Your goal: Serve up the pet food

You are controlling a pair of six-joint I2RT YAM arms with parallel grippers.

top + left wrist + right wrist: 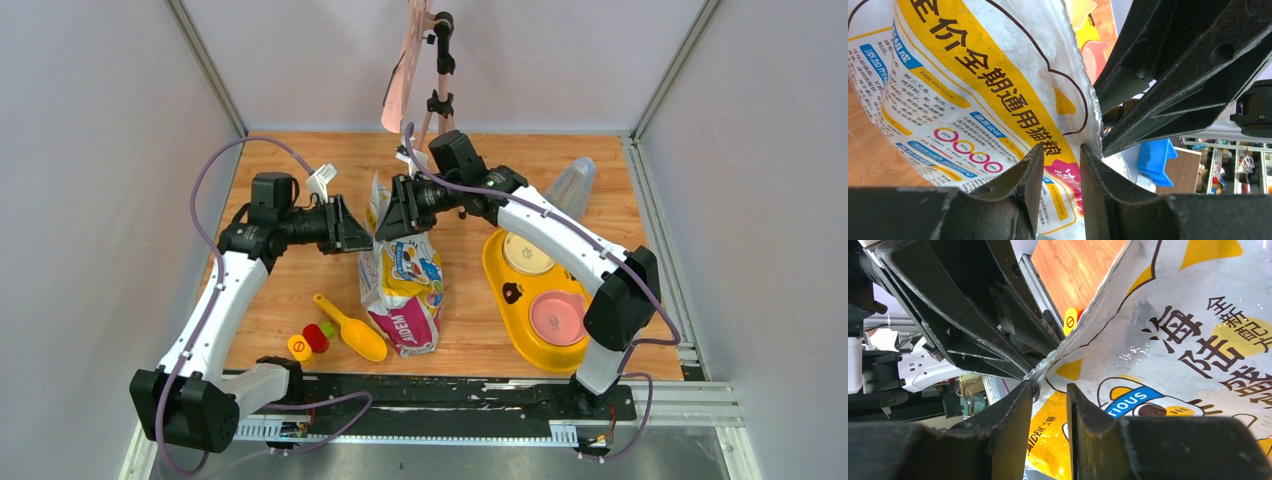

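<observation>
- Our left gripper (1062, 150) stands part open. A narrow gap separates its fingers, and the crimped top edge of the bag (402, 295) sits at that gap, touching the tip of the finger at 3 o'clock in the left wrist view. We cannot tell whether the pads squeeze it.
- Our right gripper (1050, 387) is part open too, with a narrow gap. The same crimped edge meets the tip of its finger at 9 o'clock in the right wrist view, and printed film shows behind the gap.
- From above, the two grippers face each other tip to tip at the bag's top, the left reaching in from 9 o'clock and the right from 3 o'clock.
- The bag stands upright mid-table (300, 290).
- The pet food shows in no view, and the bag's inside is hidden from us.
- A yellow tray (515, 332) lies at 3 o'clock of the bag. It holds a cream bowl (527, 254) at its 12 o'clock end and a pink bowl (557, 317) at its 6 o'clock end. We see only plain bottoms in both.
- A scoop (355, 330) lies at 8 o'clock of the bag, showing only yellow plastic.
- A clear cup (572, 186) sits at 1 o'clock of the tray.
</observation>
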